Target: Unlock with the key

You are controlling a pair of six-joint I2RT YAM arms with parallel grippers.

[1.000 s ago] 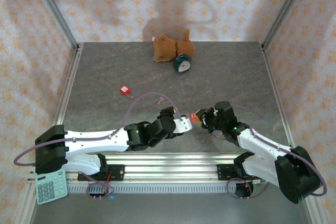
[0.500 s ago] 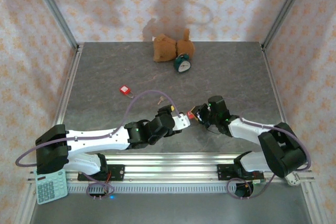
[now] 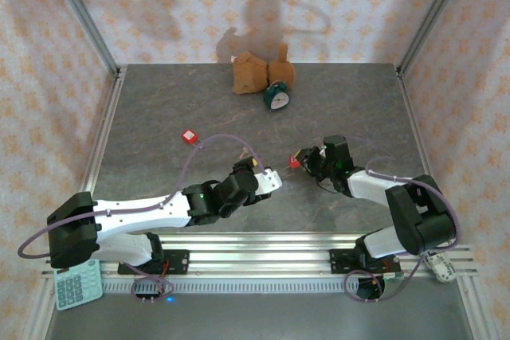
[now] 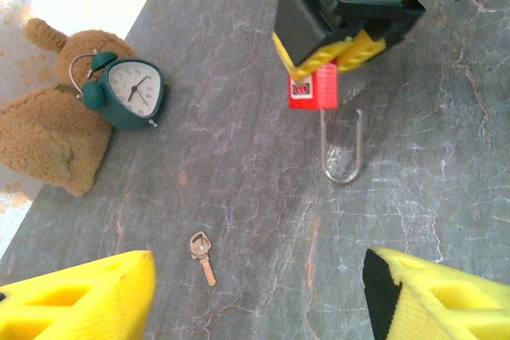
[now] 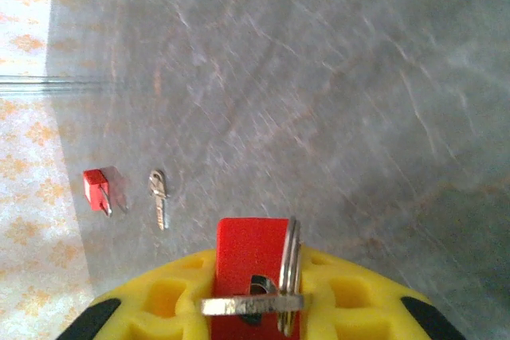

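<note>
Since one second ago my right arm has folded in, and my right gripper (image 3: pixel 300 158) has moved farther from the bases and a little to the left, with the lock (image 4: pixel 312 89) in it. My left gripper (image 3: pixel 269 179) has gone back slightly to the left, so the two grippers are now near each other but apart.

The right fingers (image 5: pixel 159 308) are clamped on the red body of the lock, one yellow pad on each side. In the left wrist view the steel shackle (image 4: pixel 343 149) points out of the grip toward my left gripper, its bend low over the table (image 3: pixel 159 101); whether it touches the table I cannot tell. In the right wrist view a thin metal ring (image 5: pixel 291 268) and a flat metal piece lie across the near face of the lock. Whether a key is in the keyhole I cannot tell.

My left fingers (image 4: pixel 88 292) stand wide apart and hold nothing. Ahead of them, on the table, lies the key (image 4: pixel 202 247), small and alone, well apart from the held lock. In the right wrist view a second lock (image 5: pixel 97 189), also red, lies near this key.

At the far edge of the table a green clock (image 4: pixel 127 95) stands just beside a brown plush (image 4: pixel 48 137). A calculator (image 3: pixel 78 284) lies beside the left base.
</note>
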